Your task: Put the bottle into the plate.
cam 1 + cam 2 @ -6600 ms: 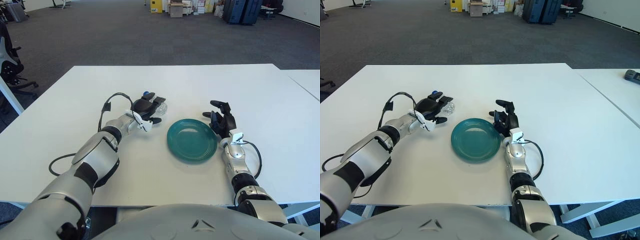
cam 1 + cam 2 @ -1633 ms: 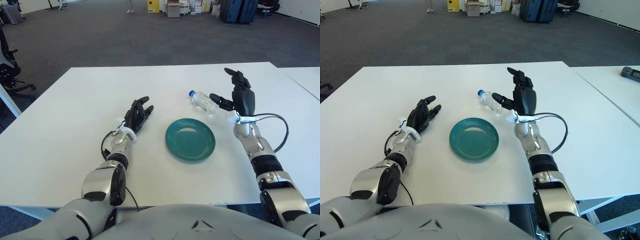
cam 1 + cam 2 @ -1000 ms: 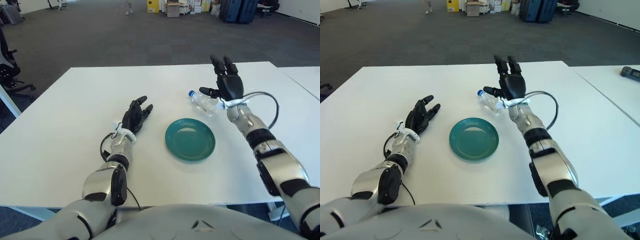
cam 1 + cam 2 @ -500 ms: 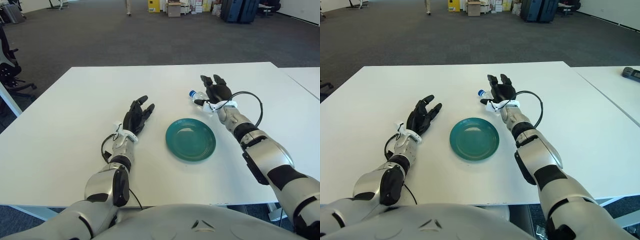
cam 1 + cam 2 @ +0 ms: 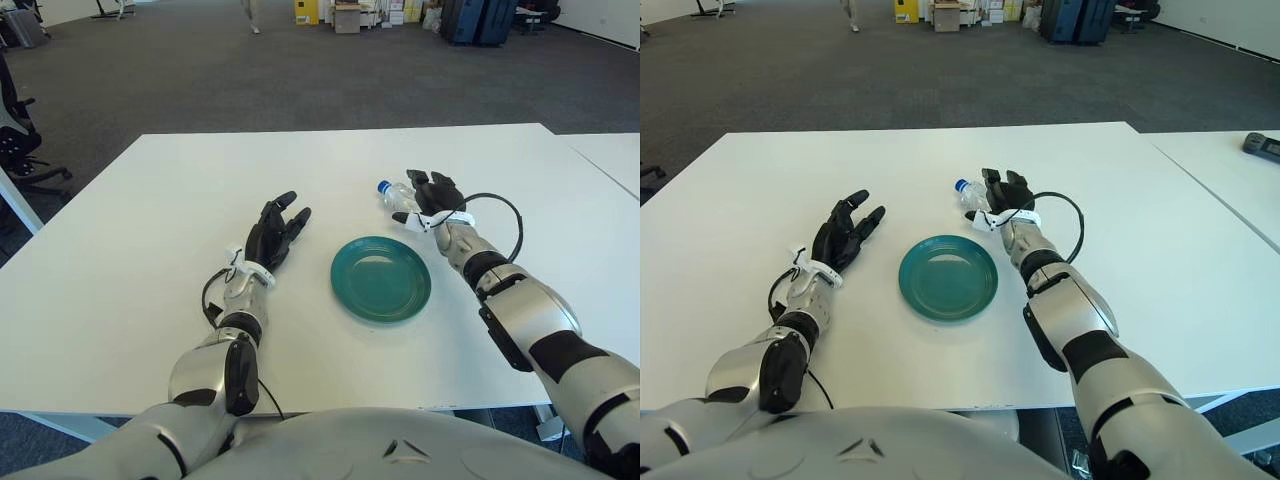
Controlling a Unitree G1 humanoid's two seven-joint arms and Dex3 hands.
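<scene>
A clear plastic bottle [image 5: 396,198] with a blue cap lies on its side on the white table [image 5: 150,280], just behind the right rim of the teal plate [image 5: 381,278]. My right hand [image 5: 430,196] is down on the bottle's right end, with fingers over its top and the thumb under its near side; the bottle still rests on the table. It also shows in the right eye view [image 5: 973,193]. My left hand [image 5: 272,232] lies open on the table to the left of the plate, holding nothing.
A black cable [image 5: 505,215] loops from my right wrist above the table. A second white table [image 5: 1240,180] stands to the right with a dark device [image 5: 1262,148] on it. Carpeted floor lies beyond the far edge.
My right hand has moved over to the bottle and its fingers have opened wider. The bottle and my left hand have moved; the plate has stayed in place.
</scene>
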